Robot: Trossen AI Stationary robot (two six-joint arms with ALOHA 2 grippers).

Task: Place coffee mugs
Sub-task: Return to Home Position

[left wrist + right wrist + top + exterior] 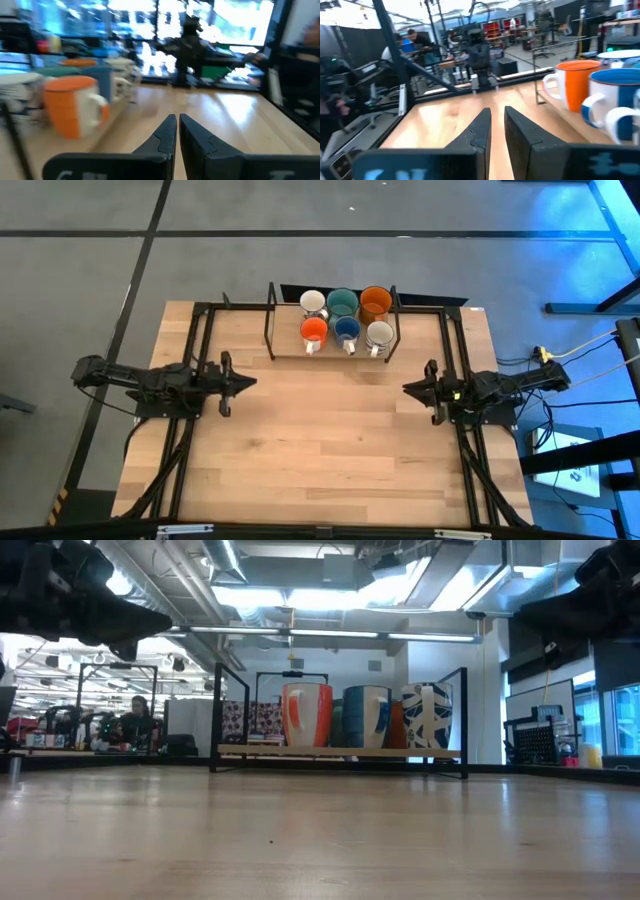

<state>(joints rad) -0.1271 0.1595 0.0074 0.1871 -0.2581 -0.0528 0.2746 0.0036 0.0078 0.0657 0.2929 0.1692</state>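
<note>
Left claw [248,383] hangs over the left side of the tabletop [330,450], pointing inward toward the middle. Its two fingers are drawn together to a thin slit and grip nothing. Right claw [408,388] mirrors it over the right side, pointing back at the left one, with only a narrow gap between its fingers and likewise empty. The two are well apart, and the low view shows both arms up off the surface.

Farther back, at the far edge of the tabletop, stands a black-framed shelf [268,330] with a wooden base. All six coffee mugs [347,326] sit on it in two rows of three, packed close. The nearer row, left to right, holds the orange-and-white mug [314,332] with its orange-red inside, the blue mug [347,332], and the white mug with a blue pattern [379,334]. Their white handles face the near edge. Behind them, in the same order, are a white mug [313,302] with a dark pattern, the teal mug [342,303] and the orange mug [375,303]. All stand upright, mouths up.

Beyond the tabletop, deep in the room, a person [135,718] sits on the left of the low view.
</note>
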